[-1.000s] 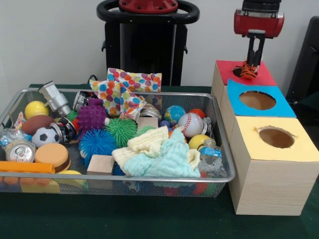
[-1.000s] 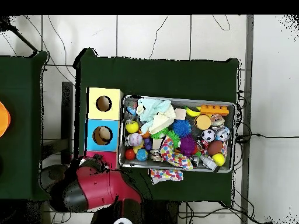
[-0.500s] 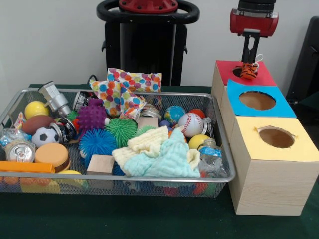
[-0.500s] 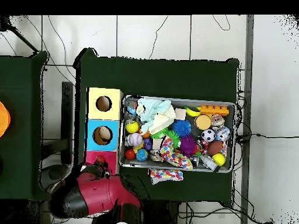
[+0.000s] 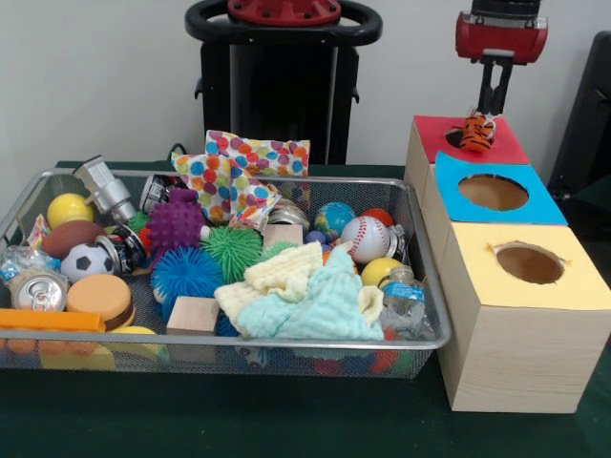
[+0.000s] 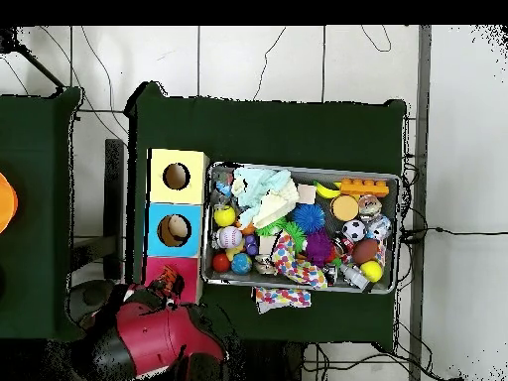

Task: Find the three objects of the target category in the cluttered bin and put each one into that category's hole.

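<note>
Covering the whole scene is a dark green cloth surface (image 5: pixel 286 420), and on it stands the biggest item, a wire mesh bin (image 5: pixel 420 277) piled with clutter: soft folded cloths (image 5: pixel 305 291) in cream and pale mint, a spotted fabric pouch (image 5: pixel 243 172), rubbery spiky balls in blue (image 5: pixel 184 272), green (image 5: pixel 231 250) and purple (image 5: pixel 176 224), a stitched baseball (image 5: pixel 364 238), a soccer ball (image 5: pixel 88 260), a drinks can (image 5: pixel 38 289) and a plain wooden block (image 5: pixel 194 315). Just beside the bin is a row of three wood-grain boxes topped with coloured card, each with a round hole: yellow box (image 5: pixel 563 281) nearest, blue box (image 5: pixel 535 205) in the middle, red box (image 5: pixel 434 134) farthest. The smallest thing that matters is an orange striped toy (image 5: pixel 474 134), which looks like a little shoe with white laces; it sits at the red box's hole, partly sunk in but not dropped through. The pincer (image 5: pixel 493 98) hangs just above it with its dark fingers close together and nothing between them, so I judge it released and closed on nothing. The step in hand appears to be the drop at the red hole. Next, the toy may need a nudge down, or the arm should go back to the bin for another toy.
</note>
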Motion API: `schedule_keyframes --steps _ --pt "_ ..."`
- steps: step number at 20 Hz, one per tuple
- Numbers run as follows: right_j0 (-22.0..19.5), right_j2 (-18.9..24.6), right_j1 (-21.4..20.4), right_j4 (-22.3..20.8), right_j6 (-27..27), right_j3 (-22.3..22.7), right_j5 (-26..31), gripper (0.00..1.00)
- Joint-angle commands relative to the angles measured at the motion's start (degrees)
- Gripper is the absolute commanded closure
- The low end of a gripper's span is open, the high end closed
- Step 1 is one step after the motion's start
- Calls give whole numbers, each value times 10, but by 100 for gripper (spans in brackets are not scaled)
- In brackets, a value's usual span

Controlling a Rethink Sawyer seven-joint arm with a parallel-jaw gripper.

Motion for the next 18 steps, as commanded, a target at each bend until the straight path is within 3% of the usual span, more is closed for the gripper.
schedule_keyframes --steps 1,6,10,18 --pt "-4 20 2 -5 45 9 11 100" --pt "5 17 11 -2 51 -1 10 100" --pt "3 19 43 -8 49 -21 -15 100" --pt "-13 14 52 -24 40 -14 -43 100"
